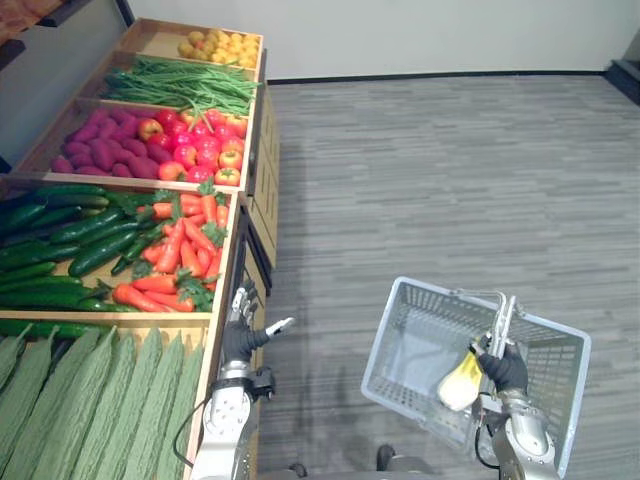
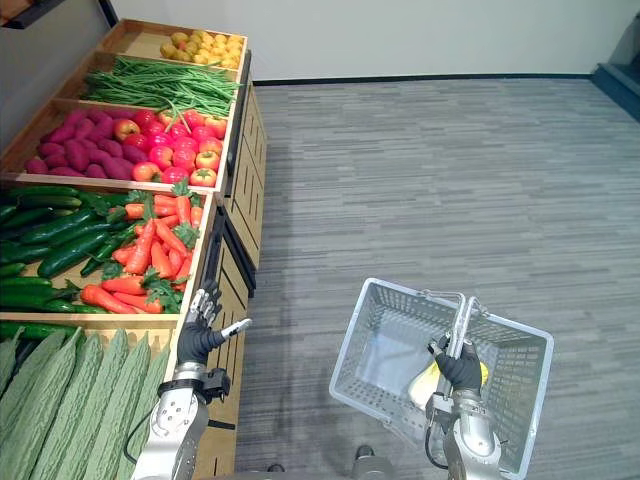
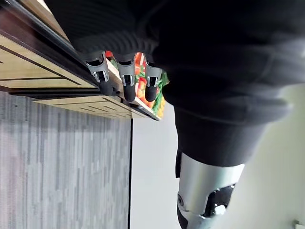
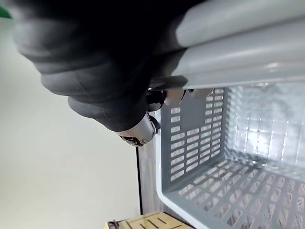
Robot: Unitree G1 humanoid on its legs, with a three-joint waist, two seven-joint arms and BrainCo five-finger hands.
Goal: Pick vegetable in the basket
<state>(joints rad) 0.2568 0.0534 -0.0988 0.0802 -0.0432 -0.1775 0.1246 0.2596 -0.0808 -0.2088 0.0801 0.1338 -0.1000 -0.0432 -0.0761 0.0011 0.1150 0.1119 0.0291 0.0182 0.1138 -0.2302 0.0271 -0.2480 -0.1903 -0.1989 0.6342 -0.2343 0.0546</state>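
My right hand is shut on the handle of a grey plastic basket, which hangs over the floor at my right. In the right wrist view the fingers curl round the handle bar above the basket's mesh wall. A pale yellow thing lies in the basket just under that hand. My left hand is open, fingers straight, at the front edge of the wooden stand beside the carrots. Its fingers point forward along the stand's edge.
The wooden stand runs along my left with bins of ridged green gourds, cucumbers, purple sweet potatoes, red fruit, green beans and yellow fruit. Grey floor spreads to the right.
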